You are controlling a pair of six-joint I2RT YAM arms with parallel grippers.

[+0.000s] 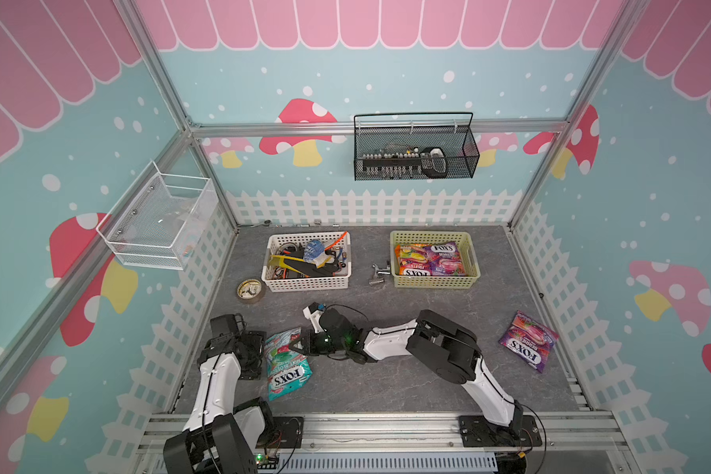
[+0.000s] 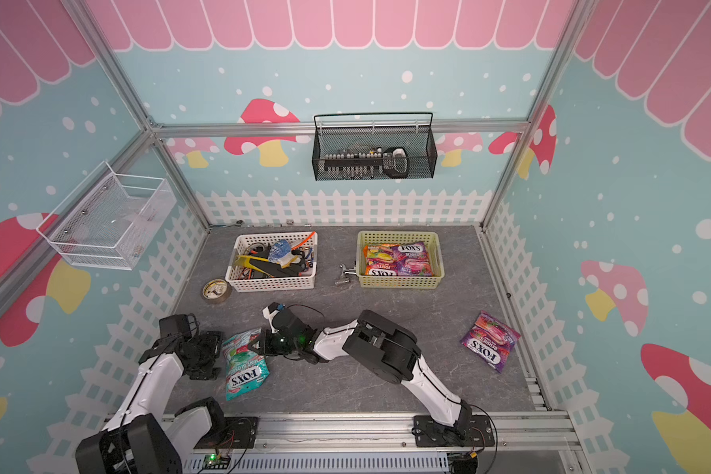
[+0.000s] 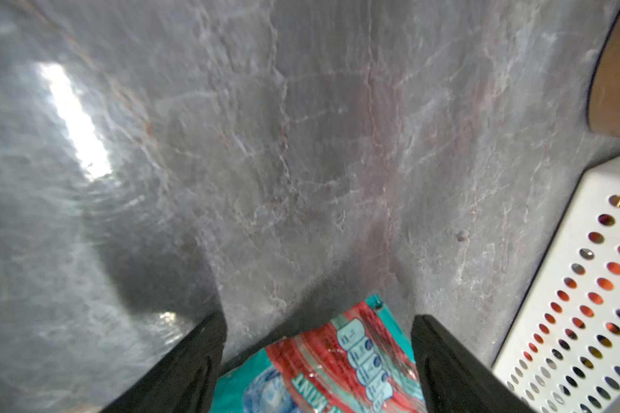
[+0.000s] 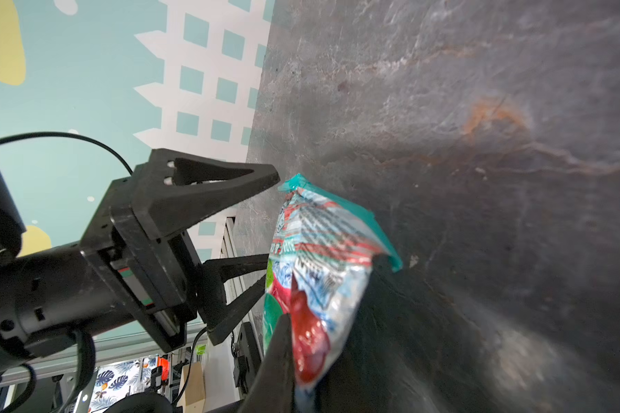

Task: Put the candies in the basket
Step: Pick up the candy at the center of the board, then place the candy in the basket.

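A teal mint candy bag (image 1: 287, 367) (image 2: 245, 367) lies on the grey table at the front left. My right gripper (image 1: 297, 344) (image 4: 312, 357) is shut on its far end, and that end stands lifted in the right wrist view. My left gripper (image 1: 262, 351) (image 3: 319, 357) (image 4: 271, 221) is open, its fingers either side of the bag's corner (image 3: 337, 361) without touching it. A purple berries bag (image 1: 528, 342) (image 2: 489, 341) lies flat at the right. The yellow-green basket (image 1: 434, 283) (image 2: 399, 283) at the back right holds several candy bags (image 1: 432, 258).
A white basket (image 1: 306, 284) full of tools stands at the back left, with a tape roll (image 1: 249, 289) beside it. A small metal part (image 1: 376, 275) lies left of the yellow-green basket. A black wire basket (image 1: 415, 152) and a white mesh basket (image 1: 161, 221) hang on the walls.
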